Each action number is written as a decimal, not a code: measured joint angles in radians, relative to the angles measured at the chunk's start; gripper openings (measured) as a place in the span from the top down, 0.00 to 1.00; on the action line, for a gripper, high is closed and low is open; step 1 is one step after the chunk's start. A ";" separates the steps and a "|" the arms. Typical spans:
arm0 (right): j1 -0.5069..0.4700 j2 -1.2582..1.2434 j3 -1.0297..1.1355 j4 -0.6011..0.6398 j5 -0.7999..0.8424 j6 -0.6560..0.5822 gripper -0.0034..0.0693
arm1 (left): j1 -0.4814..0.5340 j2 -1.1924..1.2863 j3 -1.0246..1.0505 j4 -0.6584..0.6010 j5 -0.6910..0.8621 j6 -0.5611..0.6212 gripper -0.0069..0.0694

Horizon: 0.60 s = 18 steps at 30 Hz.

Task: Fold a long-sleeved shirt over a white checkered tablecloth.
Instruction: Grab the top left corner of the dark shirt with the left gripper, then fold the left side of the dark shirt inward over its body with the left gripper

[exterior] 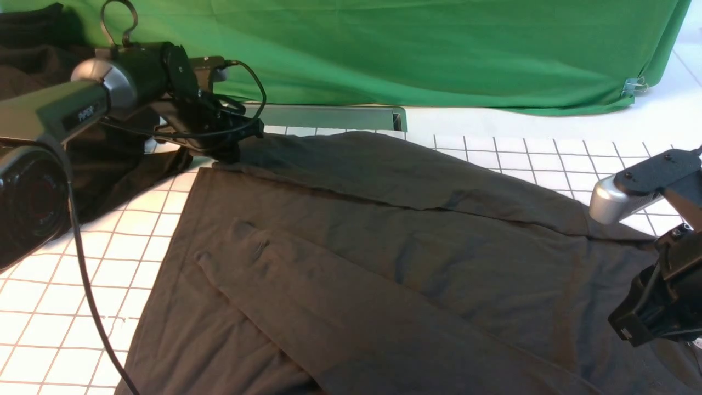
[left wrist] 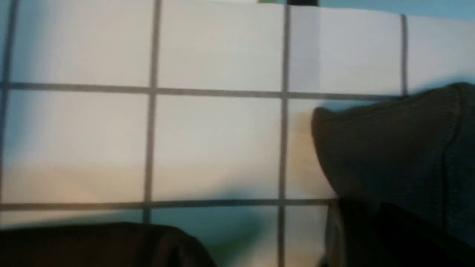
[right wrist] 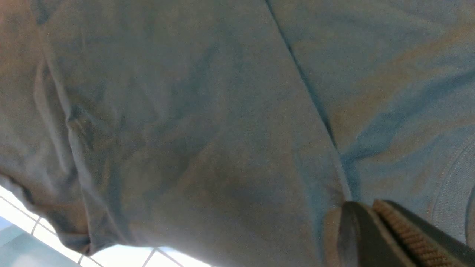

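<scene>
Resting the left hand (exterior: 233, 149) at the far left corner of the long-sleeved shirt (exterior: 384, 241), black metal against dark cloth. Closing that hand, its fingers now only slightly parted. Catching from the left wrist only a blurred ribbed edge of the shirt lying on the white checkered tablecloth (exterior: 98, 263). Hovering the right hand (exterior: 644, 323) over the shirt's right end, with its fingers (right wrist: 408, 241) drawn together. Holding their tips well above the fabric just beside a seam, without revealing whether any cloth is caught between them. Lying flat on the tablecloth that covers the surface, the shirt stretching from far left to near right. Folding one sleeve along the far edge and crossing the other diagonally over the body toward the near side. Leaving bare grid squares at the left and at the far right. Backing onto a green fabric drape (exterior: 411, 49) along the far side. Bunching a second, darker garment (exterior: 33, 55) at the far left, behind the left arm.
</scene>
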 joint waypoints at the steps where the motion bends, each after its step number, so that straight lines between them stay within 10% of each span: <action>1: 0.000 0.000 0.000 0.000 0.000 0.000 0.91 | 0.000 0.000 0.000 -0.006 0.000 0.003 0.85; 18: 0.000 0.000 0.000 0.000 -0.069 0.003 0.89 | -0.057 -0.367 0.000 -0.047 0.400 0.038 0.88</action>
